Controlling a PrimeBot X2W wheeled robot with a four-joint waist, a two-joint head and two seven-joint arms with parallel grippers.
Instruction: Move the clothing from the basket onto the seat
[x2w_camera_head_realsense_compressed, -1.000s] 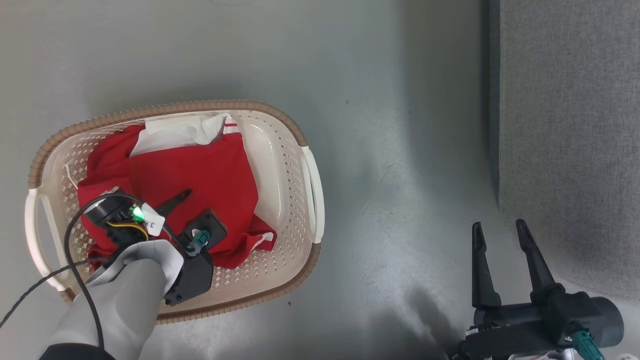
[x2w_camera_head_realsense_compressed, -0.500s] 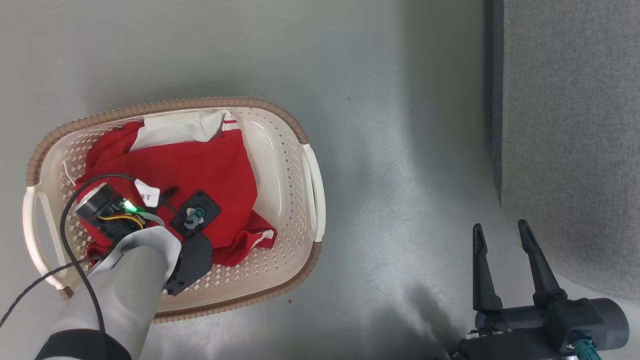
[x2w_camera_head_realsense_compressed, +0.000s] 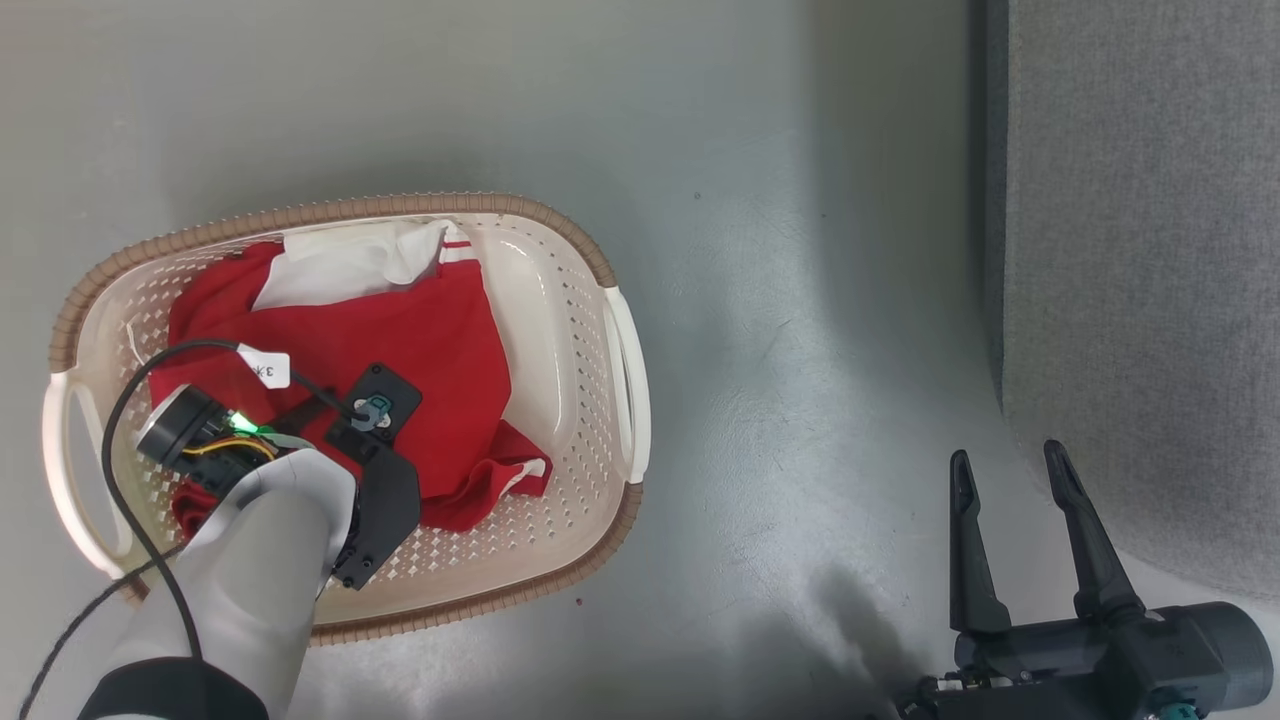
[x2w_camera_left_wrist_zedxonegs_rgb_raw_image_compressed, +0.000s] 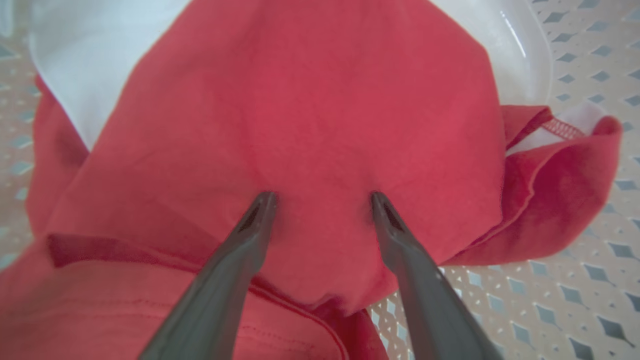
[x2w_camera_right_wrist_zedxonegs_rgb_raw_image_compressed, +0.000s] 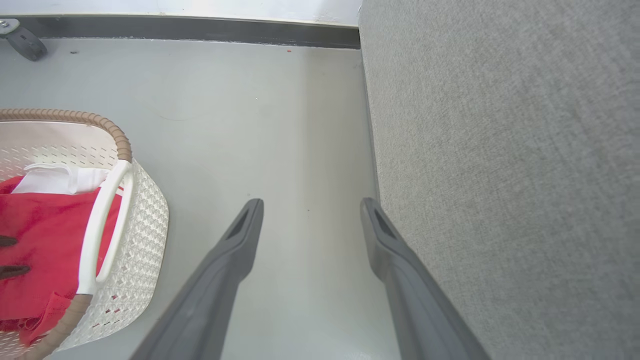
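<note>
Clothing in basket | directly under left gripper: fingers spread, tips just above fabric, nothing pinched | right gripper: spread, empty, beside seat | left arm nearer

A smooth grey floor met a dark baseboard strip, where a black caster wheel stood near the wall.

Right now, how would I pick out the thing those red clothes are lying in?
Start at the grey seat on the right, then look left across the floor. The basket stands there, holding red clothing. Cream plastic walls dotted with holes and a brown rim set it apart.
</note>
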